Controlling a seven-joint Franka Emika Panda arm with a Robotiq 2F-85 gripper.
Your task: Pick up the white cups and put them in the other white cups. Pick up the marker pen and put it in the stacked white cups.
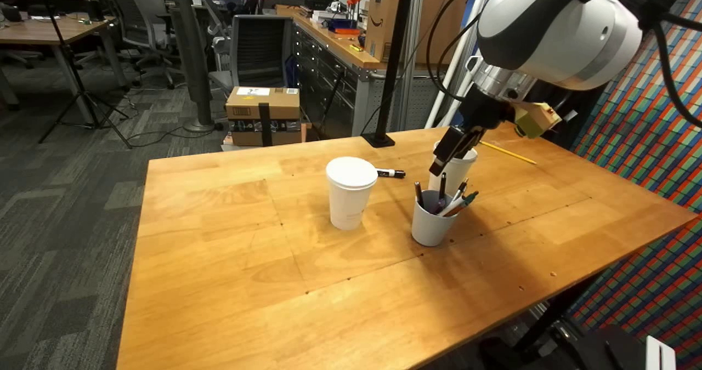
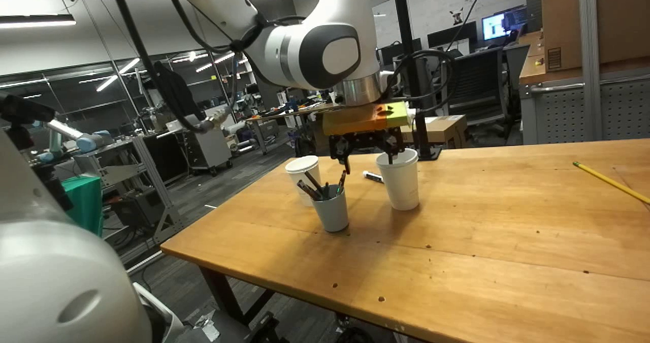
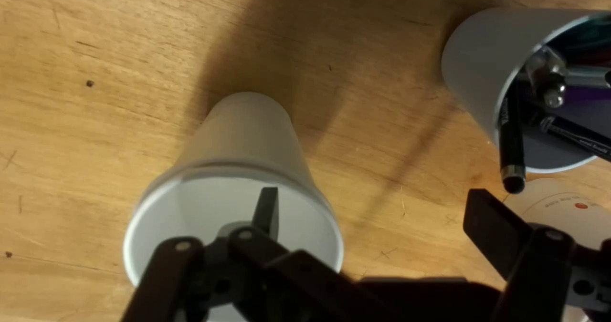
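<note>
Fingers [image 3: 496,233]: black, spread well apart, released; in the wrist view one crosses the mouth of a white cup [image 3: 238,136] at lower left, its mate lies at lower right.
Gripper [image 2: 368,165]: pointing down near mid-frame in an exterior view; from where I stand, cannot tell if the fingertip dips inside the rim.
White cup: upright, mouth up; the gripper overlaps it in both exterior views.
Second cup [image 1: 348,197]: white, upright, centre of the frame in an exterior view, standing apart from its fellow; partly behind a finger at lower right in the wrist view.
Marker pen [image 1: 390,173]: black and white, lying on the tabletop [image 1: 219,282] between the two white cups in both exterior views.
Pen cup [image 1: 430,225]: pale grey, upright, holding several pens [image 3: 511,143], ends fanned past the rim; upper right in the wrist view.
Pencil [image 1: 509,153]: yellow, flat on the wood, toward the right in both exterior views.
Arm [image 2: 340,53]: white and grey, reaching in from the top of the frame in both exterior views.
</note>
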